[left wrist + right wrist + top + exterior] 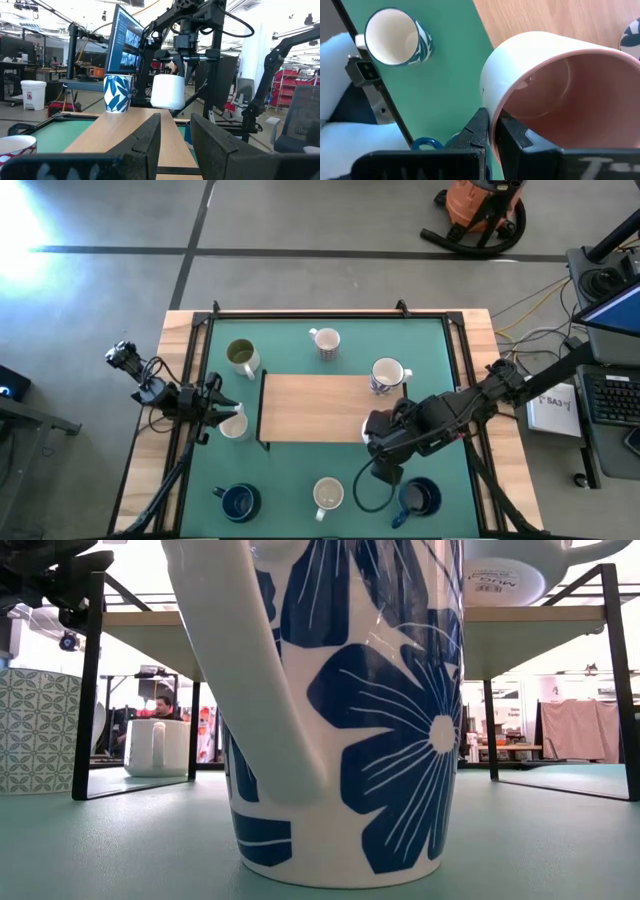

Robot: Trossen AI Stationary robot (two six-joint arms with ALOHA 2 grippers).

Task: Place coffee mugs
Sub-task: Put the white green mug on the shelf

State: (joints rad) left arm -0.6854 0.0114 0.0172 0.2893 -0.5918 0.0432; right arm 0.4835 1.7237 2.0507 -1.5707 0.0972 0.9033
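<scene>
Currently the right pincer point(491, 131) is clamped on the rim of a white ceramic mug with a pinkish inside point(555, 95), one finger inside the wall and one outside, and holds it in the air just above the right end of the light wooden shelf board point(310, 405) that stands on black metal legs in the middle of the green counter point(290, 480). In the left wrist view this mug point(168, 91) hangs clear of the board, so I judge it is not yet set down. The left pincer point(215, 408) waits at the left end of the board, close to a cream mug point(236, 424); its fingers stand somewhat apart, and whether they grip this mug I cannot tell. One white mug with a blue flower pattern point(388, 373) stands near the board's right far corner; if it is on the board or just beside it I cannot say. Other mugs are on the green surface around the board: an olive-green one point(241, 355), a striped one point(326, 340), two dark navy ones point(238, 501) point(420, 497) and a white one point(327, 495). So the task seems near its beginning, with most mugs left to place.
</scene>
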